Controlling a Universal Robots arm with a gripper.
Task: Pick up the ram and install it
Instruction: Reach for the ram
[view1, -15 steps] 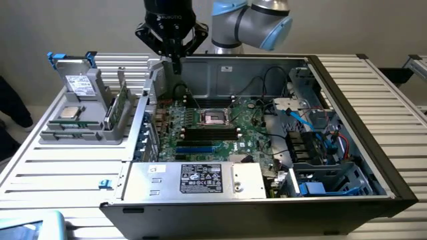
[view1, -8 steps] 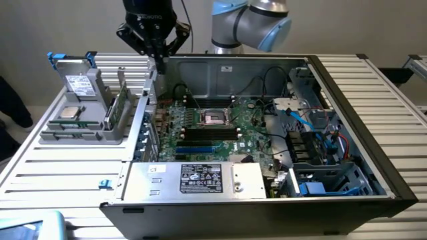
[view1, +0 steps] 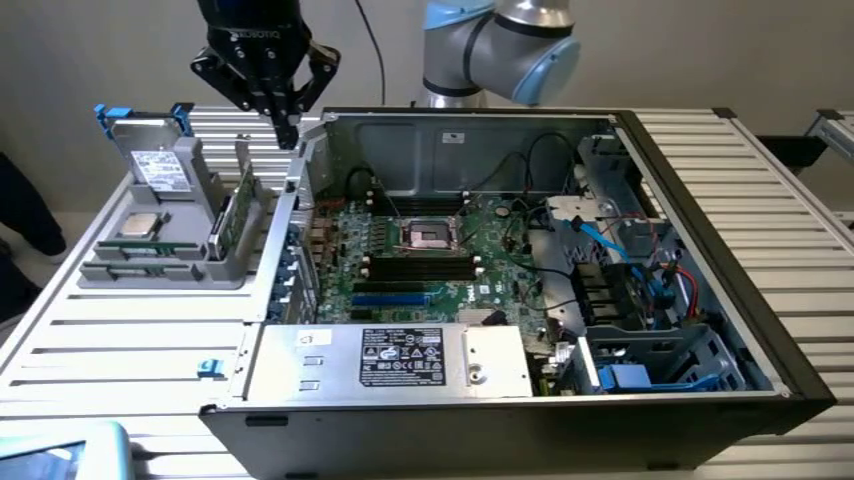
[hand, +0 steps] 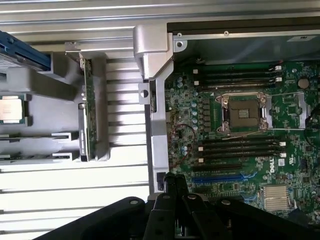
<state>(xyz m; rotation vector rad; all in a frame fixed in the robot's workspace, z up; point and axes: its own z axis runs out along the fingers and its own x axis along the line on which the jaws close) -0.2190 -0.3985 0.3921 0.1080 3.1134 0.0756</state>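
Note:
The ram (view1: 238, 213) is a thin green board standing on edge in a slot of the grey holder (view1: 158, 272), beside the open computer case. In the wrist view the ram (hand: 89, 117) runs as a thin line across the grey holder. My gripper (view1: 287, 132) hangs above the case's wall on the exterior view's left, a little above and to the right of the ram. Its black fingers (hand: 174, 186) are shut together with nothing between them. The black memory slots (view1: 420, 265) lie on the motherboard above and below the processor socket (view1: 431, 236). In the wrist view the memory slots (hand: 240, 146) flank the socket.
A silver processor chip (view1: 138, 225) and a grey drive with a white sticker (view1: 162, 168) sit in the same holder. The case wall (view1: 296, 190) stands between holder and motherboard. Cables and a drive cage (view1: 641, 290) crowd the case on the exterior view's right; the power supply (view1: 387, 358) lies in front.

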